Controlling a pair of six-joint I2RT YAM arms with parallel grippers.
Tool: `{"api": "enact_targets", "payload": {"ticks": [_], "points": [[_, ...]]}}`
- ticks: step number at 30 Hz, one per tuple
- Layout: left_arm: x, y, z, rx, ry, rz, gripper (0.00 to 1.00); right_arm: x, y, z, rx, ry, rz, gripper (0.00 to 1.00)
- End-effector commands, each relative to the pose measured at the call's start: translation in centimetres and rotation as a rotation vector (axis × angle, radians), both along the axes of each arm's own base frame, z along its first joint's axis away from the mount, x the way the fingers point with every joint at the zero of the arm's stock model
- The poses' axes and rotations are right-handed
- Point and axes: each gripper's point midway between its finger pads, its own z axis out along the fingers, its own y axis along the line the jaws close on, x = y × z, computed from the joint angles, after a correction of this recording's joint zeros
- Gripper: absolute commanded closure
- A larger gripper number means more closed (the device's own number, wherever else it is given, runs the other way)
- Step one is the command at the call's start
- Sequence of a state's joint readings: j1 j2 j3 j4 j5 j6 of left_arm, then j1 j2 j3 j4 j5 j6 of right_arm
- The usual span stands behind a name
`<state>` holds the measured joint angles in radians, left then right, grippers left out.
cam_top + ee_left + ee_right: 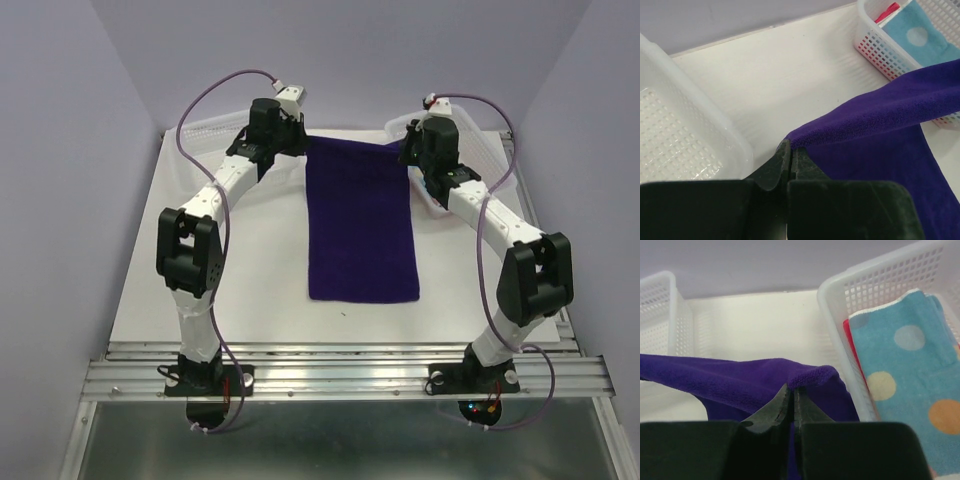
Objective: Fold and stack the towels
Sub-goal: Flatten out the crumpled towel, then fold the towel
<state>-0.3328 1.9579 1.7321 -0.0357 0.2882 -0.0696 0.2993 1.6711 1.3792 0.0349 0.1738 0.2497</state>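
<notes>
Currently left gripper [790, 153] and right gripper [792, 392] are pinching upper corners of purple towel [360, 230], rest lying flat ctr-frame in top view; risk: uneven pull skewing fold, thin bite slipping.

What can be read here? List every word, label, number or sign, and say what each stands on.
None: no view shows any readable text.
Purple towel: plain, no label showing.
Blue towel: coloured spots only, no letters.
Left basket and right basket: bare white plastic.
Lights by the right arm's base: small lit dots, not characters.
</notes>
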Motion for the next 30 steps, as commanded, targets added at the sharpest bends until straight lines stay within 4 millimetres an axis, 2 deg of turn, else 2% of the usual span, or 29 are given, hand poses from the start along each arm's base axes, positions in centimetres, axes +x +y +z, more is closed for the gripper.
{"api": "enact_targets", "payload": {"ticks": [1, 7, 12, 14, 15, 16, 18, 19, 20, 22, 23, 24, 25, 27, 28, 29, 30], "points": [[1.5, 0.1, 5.9, -0.019, -0.18, -0.015, 1.0, 1.9, 0.2, 6.6, 0.043, -0.184, 0.006, 0.99], [0.7, -0.3, 6.1, -0.022, -0.197, -0.06, 1.0, 1.9, -0.2, 4.8, 0.051, -0.135, -0.028, 0.99], [-1.2, -1.2, 4.8, -0.063, -0.152, -0.102, 1.0, 0.7, -1.0, 3.4, 0.069, -0.09, -0.064, 0.99], [-2.3, -1.4, 3.9, -0.065, -0.131, -0.099, 1.0, -0.1, -1.4, 2.1, 0.067, -0.049, -0.087, 0.99], [-2.7, -1.5, 3.9, -0.065, -0.139, -0.103, 1.0, -0.7, -1.7, 2.4, 0.075, -0.047, -0.092, 0.99], [-3.5, -1.4, 3.3, -0.056, -0.13, -0.093, 1.0, -1.4, -1.8, 1.3, 0.07, -0.015, -0.093, 0.99], [-4.8, -2.1, 2.9, -0.044, -0.131, -0.099, 1.0, -2.4, -1.8, 0.9, 0.085, 0.004, -0.088, 0.99], [-5.3, -2.0, 3.6, -0.045, -0.151, -0.09, 1.0, -3.3, -1.8, 1.7, 0.108, -0.009, -0.079, 0.99], [-5.9, -2.0, 2.5, -0.046, -0.127, -0.081, 1.0, -4.1, -1.7, 0.6, 0.114, 0.017, -0.069, 0.99], [-7.2, -2.4, 2.0, -0.054, -0.121, -0.094, 1.0, -5.6, -1.5, 0.7, 0.148, 0.023, -0.044, 0.99], [-7.4, -2.2, 1.8, -0.054, -0.111, -0.076, 1.0, -6.4, -1.5, -0.6, 0.152, 0.049, -0.036, 0.99], [-7.8, -2.1, 1.5, -0.053, -0.104, -0.069, 1.0, -6.7, -1.3, 0.1, 0.168, 0.038, -0.025, 0.99], [-8.7, -2.1, 0.9, -0.053, -0.093, -0.072, 1.0, -8.0, -1.2, -1.3, 0.178, 0.084, -0.014, 0.99], [-9.4, -1.9, 0.4, -0.039, -0.095, -0.05, 1.0, -9.1, -1.3, -2.5, 0.187, 0.11, -0.011, 0.99], [-9.9, -1.8, 0.7, -0.033, -0.106, -0.039, 1.0, -9.9, -1.5, -3.9, 0.192, 0.141, -0.017, 0.99], [-10.8, -2.1, -0.5, -0.007, -0.092, -0.03, 1.0, -10.4, -1.4, -4.2, 0.199, 0.152, -0.012, 0.99], [-11.4, -2.3, -0.8, 0.001, -0.091, -0.031, 1.0, -11.0, -1.4, -3.9, 0.211, 0.147, -0.006, 0.99]]}}
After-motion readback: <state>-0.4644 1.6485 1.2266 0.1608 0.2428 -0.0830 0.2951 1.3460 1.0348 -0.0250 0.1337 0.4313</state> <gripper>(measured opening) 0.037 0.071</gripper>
